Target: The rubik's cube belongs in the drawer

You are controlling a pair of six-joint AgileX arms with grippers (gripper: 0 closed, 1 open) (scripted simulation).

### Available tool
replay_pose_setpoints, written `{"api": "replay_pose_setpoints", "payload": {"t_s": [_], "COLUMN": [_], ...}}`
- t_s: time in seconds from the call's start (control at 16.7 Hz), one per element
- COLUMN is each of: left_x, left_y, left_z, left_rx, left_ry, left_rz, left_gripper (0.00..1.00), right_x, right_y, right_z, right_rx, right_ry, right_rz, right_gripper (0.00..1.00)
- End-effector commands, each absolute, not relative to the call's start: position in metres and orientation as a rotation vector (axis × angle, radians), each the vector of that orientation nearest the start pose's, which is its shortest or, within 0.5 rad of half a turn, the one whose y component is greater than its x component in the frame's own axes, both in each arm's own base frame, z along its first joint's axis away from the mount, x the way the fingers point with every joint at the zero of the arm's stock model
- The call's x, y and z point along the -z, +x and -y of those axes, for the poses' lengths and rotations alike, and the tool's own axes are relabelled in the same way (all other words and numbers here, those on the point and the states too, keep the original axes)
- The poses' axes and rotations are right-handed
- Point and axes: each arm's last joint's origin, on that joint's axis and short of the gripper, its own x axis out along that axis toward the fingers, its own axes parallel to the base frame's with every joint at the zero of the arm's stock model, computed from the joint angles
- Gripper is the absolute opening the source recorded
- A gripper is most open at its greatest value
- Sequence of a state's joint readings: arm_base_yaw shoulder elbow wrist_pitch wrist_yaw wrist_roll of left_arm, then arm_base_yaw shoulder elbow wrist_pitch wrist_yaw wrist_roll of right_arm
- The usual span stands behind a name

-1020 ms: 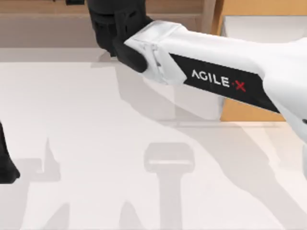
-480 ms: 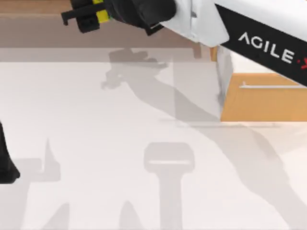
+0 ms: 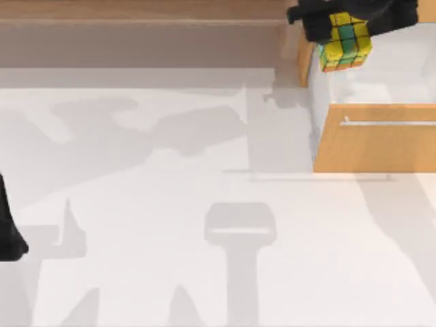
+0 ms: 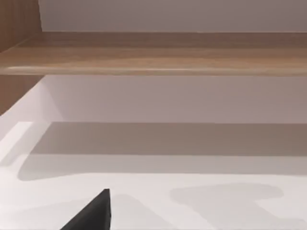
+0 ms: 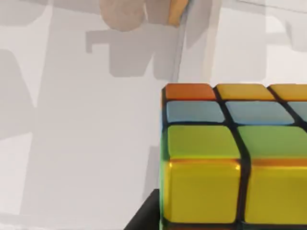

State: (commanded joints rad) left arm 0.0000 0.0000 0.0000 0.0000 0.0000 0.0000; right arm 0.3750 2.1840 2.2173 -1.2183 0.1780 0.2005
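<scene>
Cube (image 3: 345, 42), unlabelled, pinched by right gripper (image 3: 340, 20) above open drawer (image 3: 375, 139); left gripper's state untellable.

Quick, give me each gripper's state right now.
Left gripper: parked at the table's left edge, cannot be told.
Right gripper: shut on the rubik's cube, held above the open drawer.

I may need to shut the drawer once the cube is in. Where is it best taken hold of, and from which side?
Judging by its pose, grip the thin silver bar handle on the drawer's wooden front, coming from above with fingers spanning the horizontal bar. The right hand now holds the rubik's cube over the white inside.
</scene>
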Motion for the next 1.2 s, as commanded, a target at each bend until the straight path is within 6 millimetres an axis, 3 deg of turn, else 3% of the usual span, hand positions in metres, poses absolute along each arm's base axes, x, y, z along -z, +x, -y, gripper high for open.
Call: {"api": "replay_pose_setpoints", "payload": {"t_s": [0.18, 0.3, 0.42, 0.54, 0.84, 1.2], "left_x": [-0.160, -0.160, -0.160, -0.160, -0.160, -0.160], "left_y": [0.106, 0.106, 0.106, 0.106, 0.106, 0.106], "left_z": [0.001, 0.001, 0.001, 0.001, 0.001, 0.001], "left_rx": [0.000, 0.000, 0.000, 0.000, 0.000, 0.000], "left_ry": [0.000, 0.000, 0.000, 0.000, 0.000, 0.000], "left_rz": [0.000, 0.000, 0.000, 0.000, 0.000, 0.000], "left_gripper": [1.00, 1.00, 1.00, 1.00, 1.00, 1.00], "right_x": [-0.261, -0.229, -0.201, -0.187, -0.187, -0.187], "right_y": [0.452, 0.466, 0.474, 0.477, 0.477, 0.477], "right_z": [-0.106, -0.082, -0.071, -0.067, -0.067, -0.067], "right_rx": [0.000, 0.009, 0.001, -0.008, -0.008, -0.008], "right_ry": [-0.077, -0.029, 0.007, 0.026, 0.026, 0.026], "right_rz": [-1.339, -1.453, -1.537, -1.575, -1.575, -1.575], "right_gripper": [0.00, 0.00, 0.00, 0.00, 0.00, 0.45]}}
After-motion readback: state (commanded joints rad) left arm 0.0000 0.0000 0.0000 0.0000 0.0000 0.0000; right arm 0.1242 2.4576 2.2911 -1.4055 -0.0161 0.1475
